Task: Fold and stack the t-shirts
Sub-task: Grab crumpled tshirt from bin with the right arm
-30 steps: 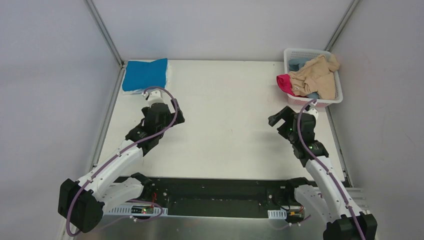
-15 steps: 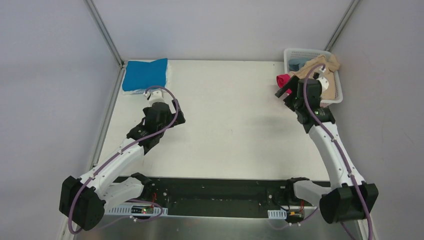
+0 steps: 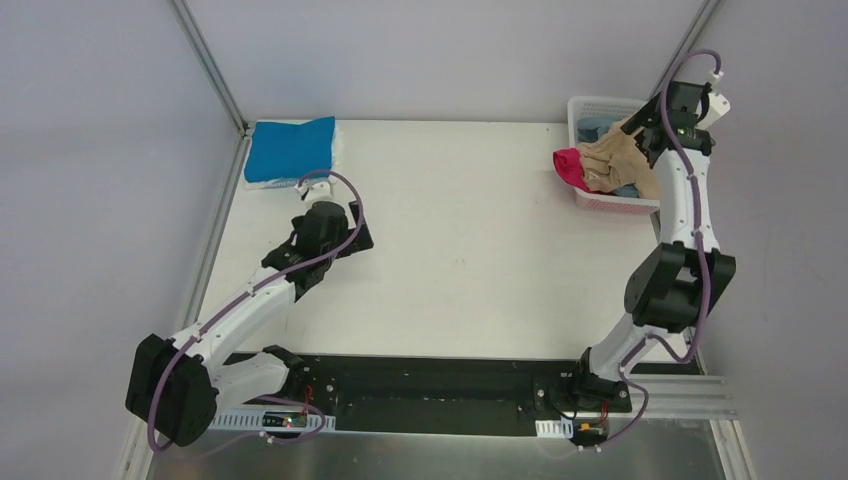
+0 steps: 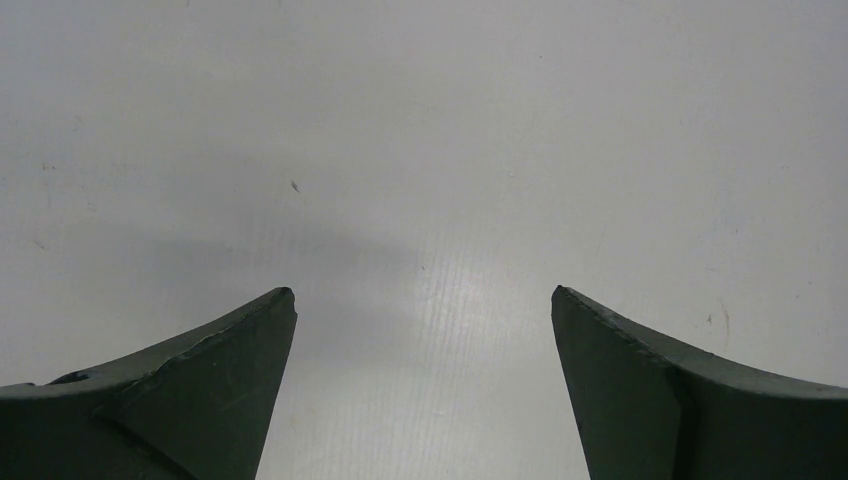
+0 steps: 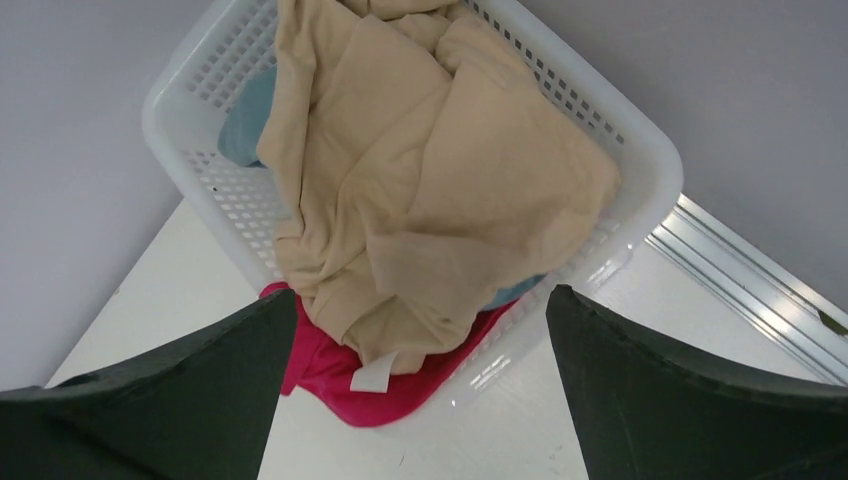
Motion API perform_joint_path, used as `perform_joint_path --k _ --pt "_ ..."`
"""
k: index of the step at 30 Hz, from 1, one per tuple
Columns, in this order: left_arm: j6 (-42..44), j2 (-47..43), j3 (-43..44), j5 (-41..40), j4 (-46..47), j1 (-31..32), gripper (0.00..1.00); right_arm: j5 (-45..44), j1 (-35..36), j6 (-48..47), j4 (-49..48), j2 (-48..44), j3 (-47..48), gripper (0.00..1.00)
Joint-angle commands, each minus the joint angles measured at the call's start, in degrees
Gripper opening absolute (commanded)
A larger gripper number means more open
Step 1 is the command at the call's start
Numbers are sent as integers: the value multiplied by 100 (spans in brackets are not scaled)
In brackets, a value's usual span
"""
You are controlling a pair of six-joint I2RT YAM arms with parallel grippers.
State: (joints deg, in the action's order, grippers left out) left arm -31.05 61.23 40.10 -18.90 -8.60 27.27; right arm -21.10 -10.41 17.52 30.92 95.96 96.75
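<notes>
Far left of the basket [image 3: 615, 203], the blue t-shirt [image 3: 290, 148] lies folded; your left gripper [image 4: 423, 300] gapes over the desk [image 4: 420, 120]. Above the basket, your right gripper [image 5: 420, 295] hangs released: pinch the limp, light tan t-shirt [image 5: 430, 180] at a raised fold; it'll likely sag.

left arm [image 3: 245, 305]: white links, black joint blocks, black wrist | right arm [image 3: 690, 200]: same white/black build, bulky black elbow | cable [image 3: 355, 212]: purple, one looped along each arm | bases [image 3: 268, 366]: black, on black rail | fingers [image 4: 190, 390]: dark grey wedges, tapering, blunt tips
</notes>
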Motion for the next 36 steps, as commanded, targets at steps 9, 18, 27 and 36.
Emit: perform_joint_path --k 9,18,27,36 --pt "-149 592 410 271 88 -193 99 620 -294 -574 164 2521 2846 99" --pt "-174 671 393 401 157 -265 99 1296 -294 -41 -634 3626 3664 90" --pt "-216 432 267 431 156 -292 99 899 -294 315 -788 3860 3669 23" --pt "-215 -36 110 541 161 -301 99 873 -303 383 -920 2654 3347 0"
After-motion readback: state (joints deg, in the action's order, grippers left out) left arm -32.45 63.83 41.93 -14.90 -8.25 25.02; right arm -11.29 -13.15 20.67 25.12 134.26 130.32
